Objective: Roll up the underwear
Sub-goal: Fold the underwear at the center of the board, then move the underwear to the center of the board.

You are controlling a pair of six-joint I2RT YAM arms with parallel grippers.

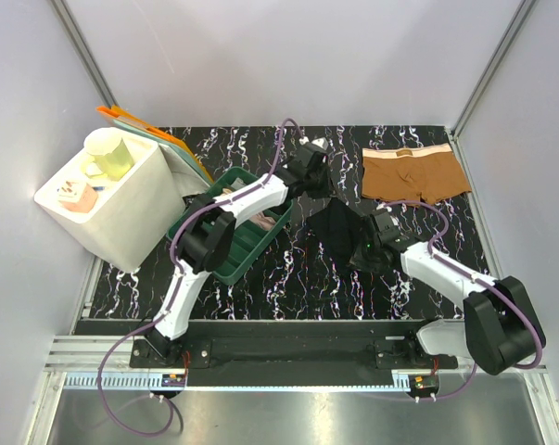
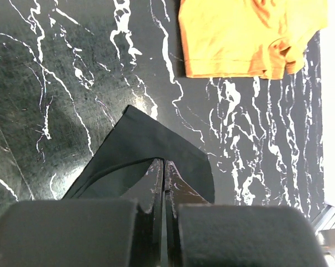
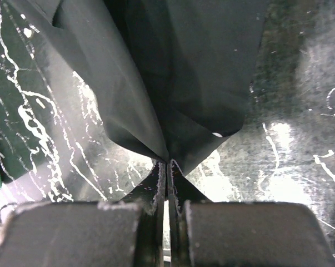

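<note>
STEP: spreading black briefs | GRIP: my left pincer and right pincer each pinched an edge, apparently lifted | NEXT: required laying flat before rolling.

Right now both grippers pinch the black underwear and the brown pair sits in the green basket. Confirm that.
Wrong: the top view shows the brown pair spread flat on the table, back right, outside the green basket. The left gripper and right gripper do pinch the black underwear.
</note>
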